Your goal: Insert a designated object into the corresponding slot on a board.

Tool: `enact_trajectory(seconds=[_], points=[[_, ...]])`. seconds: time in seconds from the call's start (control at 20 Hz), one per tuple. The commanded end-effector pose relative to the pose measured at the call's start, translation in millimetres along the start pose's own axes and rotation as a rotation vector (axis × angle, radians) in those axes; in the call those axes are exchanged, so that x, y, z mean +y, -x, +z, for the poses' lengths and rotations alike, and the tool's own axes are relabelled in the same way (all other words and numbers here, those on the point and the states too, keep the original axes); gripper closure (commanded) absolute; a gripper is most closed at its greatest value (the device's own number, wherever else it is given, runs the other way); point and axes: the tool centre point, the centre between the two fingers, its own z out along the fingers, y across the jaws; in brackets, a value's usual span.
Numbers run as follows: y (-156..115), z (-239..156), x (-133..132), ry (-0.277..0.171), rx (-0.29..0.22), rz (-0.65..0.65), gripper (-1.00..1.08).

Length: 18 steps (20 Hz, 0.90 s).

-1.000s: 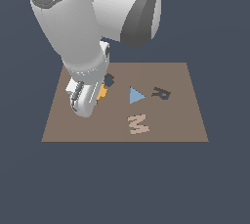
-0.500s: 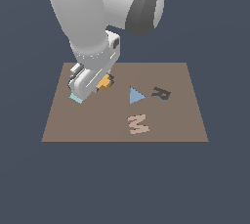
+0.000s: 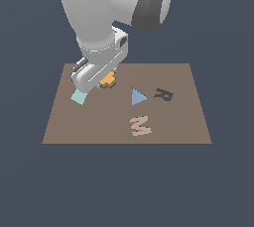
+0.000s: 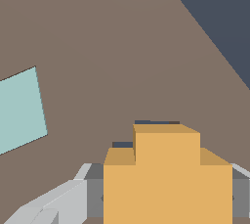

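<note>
while clamped on the orange cross block (image 4: 167, 179), the claw (image 3: 99, 80) hangs over the brown board (image 3: 183, 122) (near a pale teal square (image 3: 78, 96)); dark slot edges (image 4: 156, 122) show just behind the block.

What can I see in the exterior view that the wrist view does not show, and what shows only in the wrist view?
Only the exterior view shows the blue triangle, the tan M piece, the dark R cutout and the arm. Only the wrist view shows dark slivers of the slot just beyond the cross. Both show the orange cross, the pale teal square and the brown board.
</note>
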Motion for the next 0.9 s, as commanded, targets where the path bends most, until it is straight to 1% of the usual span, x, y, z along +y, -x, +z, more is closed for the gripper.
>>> enact_trajectory(seconds=[0.0, 0.5, 0.55, 0.85], points=[[0, 0, 2, -0.001, 0.000, 0.015, 1.08], [1, 10, 2, -0.001, 0.000, 0.018, 1.08], [1, 10, 2, -0.001, 0.000, 0.018, -0.92], [1, 10, 2, -0.001, 0.000, 0.018, -0.92]])
